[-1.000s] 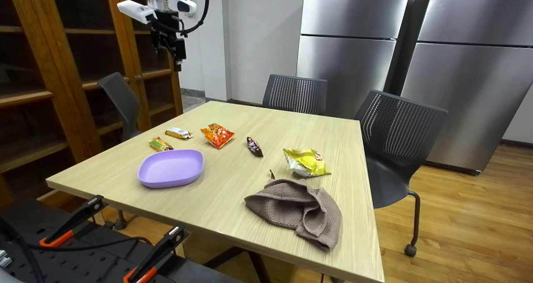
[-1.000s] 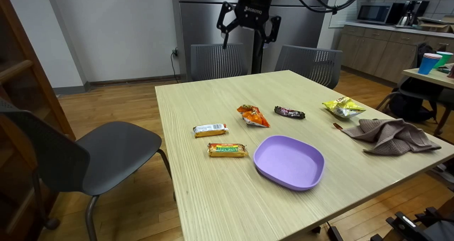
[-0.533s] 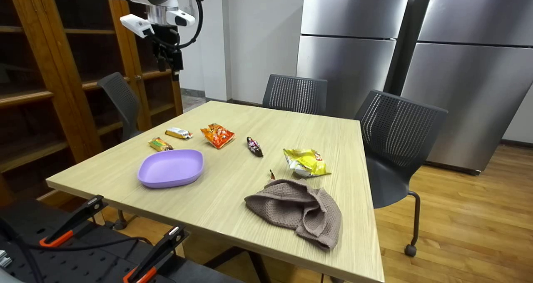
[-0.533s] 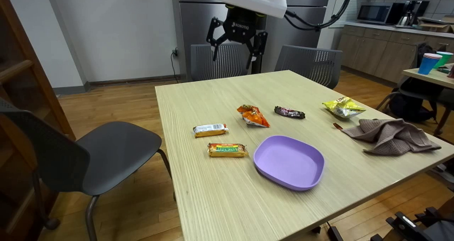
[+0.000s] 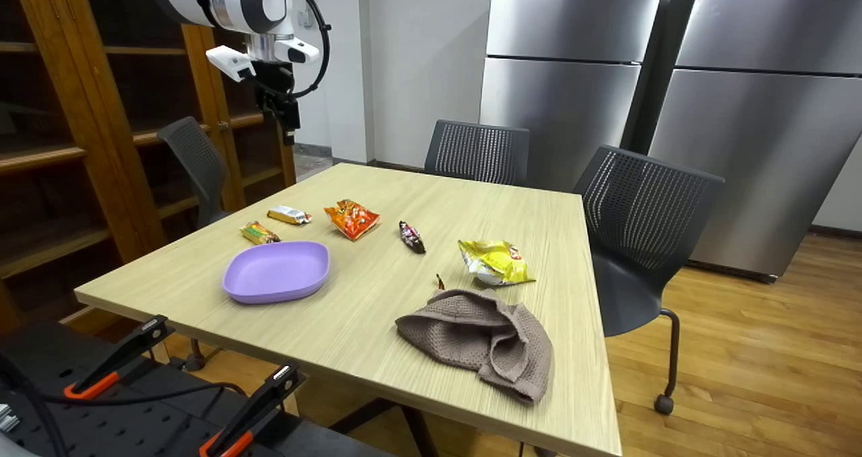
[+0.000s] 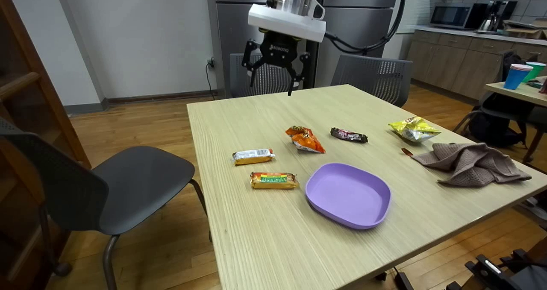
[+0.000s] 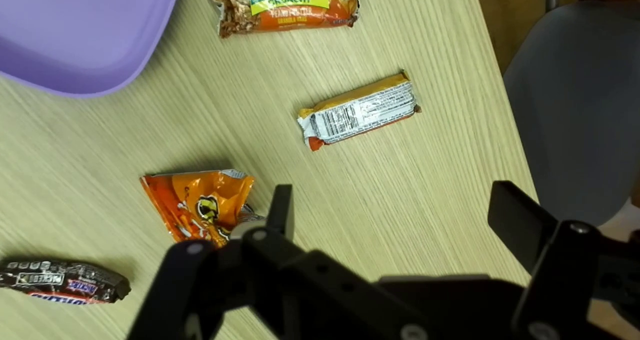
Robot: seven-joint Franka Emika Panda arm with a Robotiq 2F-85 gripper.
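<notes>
Three bars (image 6: pixel 274 180), two snack bags (image 6: pixel 306 139), one plate (image 6: pixel 348 196), one cloth (image 6: pixel 474 164), one partly hidden item (image 6: pixel 407 152).

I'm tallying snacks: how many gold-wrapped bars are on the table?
2: the Nature Valley bar beside the purple plate, and a barcode-up bar near it. The brown towel may hide more.

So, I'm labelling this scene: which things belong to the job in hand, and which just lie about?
Likely in the job, looking nearest the open, empty gripper:
orange bag
barcoded bar

Apparently just lying about:
purple tray
Nature Valley bar
dark bar
yellow bag
towel
</notes>
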